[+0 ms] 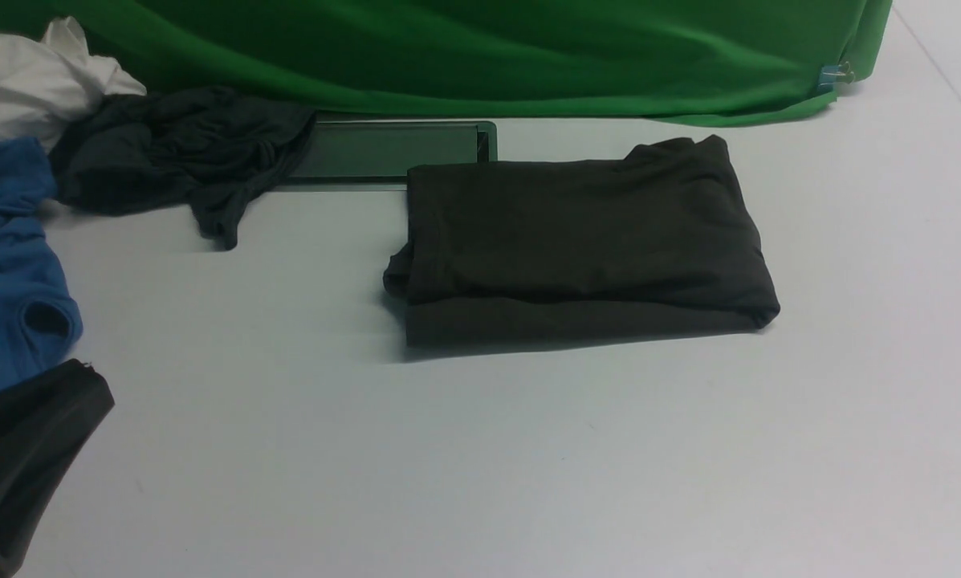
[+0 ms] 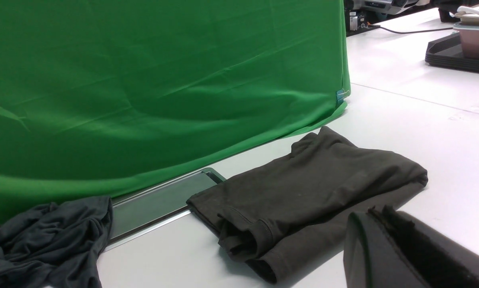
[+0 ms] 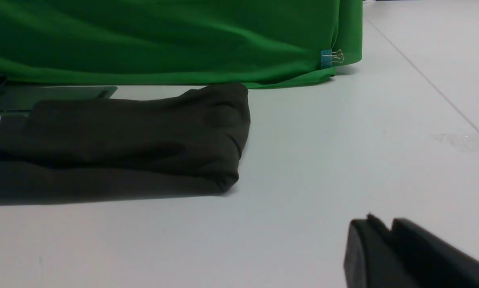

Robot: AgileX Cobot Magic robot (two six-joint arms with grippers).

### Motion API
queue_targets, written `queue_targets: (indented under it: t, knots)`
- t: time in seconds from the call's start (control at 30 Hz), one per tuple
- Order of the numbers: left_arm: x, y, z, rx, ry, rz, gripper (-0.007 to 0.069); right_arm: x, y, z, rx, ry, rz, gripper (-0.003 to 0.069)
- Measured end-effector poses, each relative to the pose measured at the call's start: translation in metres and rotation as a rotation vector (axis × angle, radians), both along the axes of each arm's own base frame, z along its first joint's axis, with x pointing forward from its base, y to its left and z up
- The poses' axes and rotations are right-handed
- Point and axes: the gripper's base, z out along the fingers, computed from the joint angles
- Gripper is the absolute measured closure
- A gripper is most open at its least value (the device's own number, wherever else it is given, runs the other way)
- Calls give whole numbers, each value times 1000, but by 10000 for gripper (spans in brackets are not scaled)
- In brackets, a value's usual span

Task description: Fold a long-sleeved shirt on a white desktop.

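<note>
The shirt (image 1: pixel 584 241) lies folded into a thick dark rectangle on the desktop (image 1: pixel 528 449), near the middle and a little toward the far edge, its back corner overlapping the end of a flat metal strip (image 1: pixel 384 149) that runs along the foot of the green backdrop (image 1: pixel 480 48). A cuffed sleeve end bulges out of the fold on the robot's left side, seen clearly in the left wrist view (image 2: pixel 247 240). Neither gripper touches the shirt. The left gripper (image 2: pixel 383 216) is held high over the near left corner of the desktop, well apart from the shirt; its two black fingers are pressed together with no gap, and nothing is between them. The right gripper (image 3: pixel 387 226) shows only in its own wrist view, hovering over bare desktop on the shirt's right; its fingers stand almost together, a thin slit between them, holding nothing. To the far left lies a heap of other clothes: a crumpled grey garment (image 1: pixel 175 152), a blue tee (image 1: pixel 6 265) and a white cloth (image 1: pixel 22 80). A blue clip (image 1: pixel 829 78) pins the backdrop's right corner.
</note>
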Motion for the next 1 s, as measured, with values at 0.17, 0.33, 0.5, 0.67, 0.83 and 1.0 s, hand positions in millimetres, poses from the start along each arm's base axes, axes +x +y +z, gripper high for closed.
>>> queue_targets:
  t: [0.17, 0.33, 0.5, 0.67, 0.83, 1.0]
  knots:
    - [0, 0, 0, 0, 0, 0, 606, 0, 0, 0, 1, 0, 0, 573]
    - [0, 0, 0, 0, 0, 0, 606, 0, 0, 0, 1, 0, 0, 566]
    - [0, 0, 0, 5, -4, 0, 606, 0, 0, 0, 1, 0, 0, 561]
    - [1, 1, 3, -3, -46, 21, 606, 0, 0, 0, 1, 0, 0, 547]
    - [4, 14, -7, -44, -90, 230, 606, 0, 0, 0, 1, 0, 0, 536]
    - [1, 26, -43, -61, -38, 437, 606, 0, 0, 0, 1, 0, 0, 525]
